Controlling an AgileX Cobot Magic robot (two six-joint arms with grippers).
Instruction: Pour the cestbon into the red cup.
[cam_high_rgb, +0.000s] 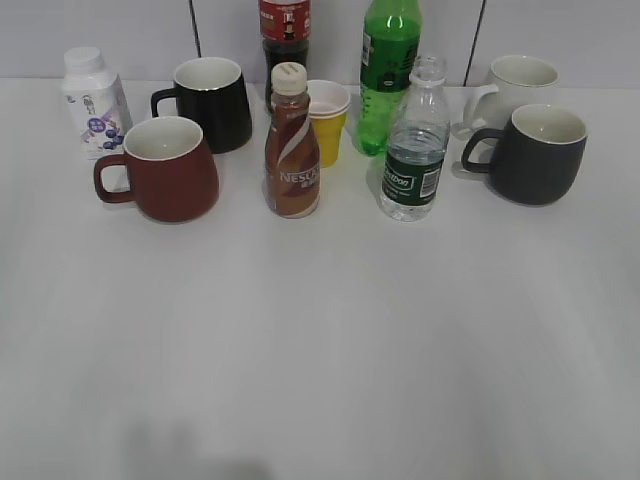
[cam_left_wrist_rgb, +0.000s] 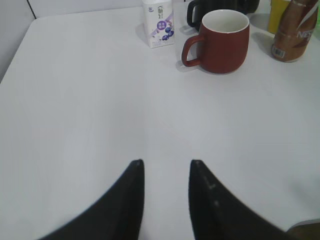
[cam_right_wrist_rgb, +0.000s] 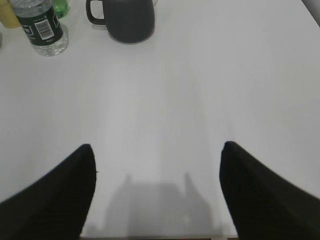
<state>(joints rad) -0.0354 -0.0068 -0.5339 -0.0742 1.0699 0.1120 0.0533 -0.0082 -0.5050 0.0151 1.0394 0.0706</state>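
The right gripper (cam_right_wrist_rgb: 156, 165) is spread wide and empty, well short of the small clear plastic cestbon bottle (cam_right_wrist_rgb: 39, 27) — uncapped, so it should be grasped mid-label and kept upright until the squat dark red ceramic cup (cam_high_rgb: 168, 168) is reached.

Bare white table (cam_high_rgb: 320, 350) in front lies open to approach. The brown Nescafe bottle (cam_high_rgb: 292, 145) stands between the dark red ceramic mug (cam_high_rgb: 170, 168) and the clear green-labelled water bottle (cam_high_rgb: 413, 145); a dark grey mug (cam_high_rgb: 535, 153) flanks its right.
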